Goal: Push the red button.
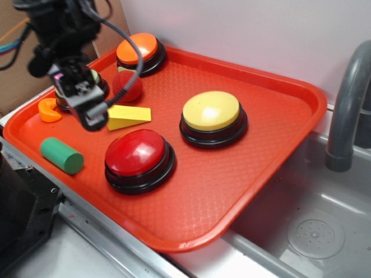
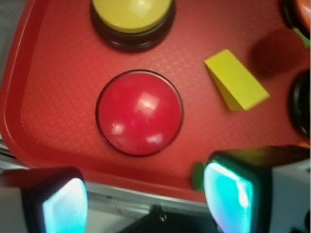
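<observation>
The orange-red tray [image 1: 278, 150] has a raised rim all round; its near edge overhangs a metal counter, its right side sits over a sink [image 1: 324, 226] beside a grey faucet [image 1: 348, 98]. The widest bare stretch of tray floor lies to the right of the gripper, past the buttons, toward the sink side. The gripper [image 1: 93, 113] hangs above the tray's left part, clear of the surface, with a yellow wedge [image 1: 128, 117] just beside its tip. Behind it sit a small fuzzy red ball [image 1: 127, 86] and an orange-domed button [image 1: 139, 52]; an orange crescent piece [image 1: 48, 110] lies to its left and a green cylinder [image 1: 61, 155] lies in front of it near the tray's edge. The red button [image 1: 139, 159] stands in front of and to the right of the gripper, close to the near rim: a large glossy red dome on a round black base, with light patches on its top. A yellow-domed button [image 1: 213, 118] of the same size stands farther right, apart from it. In the wrist view the red button [image 2: 139, 112] sits ahead of the two fingers [image 2: 228, 194], which stand well apart with nothing between them and touching nothing.
</observation>
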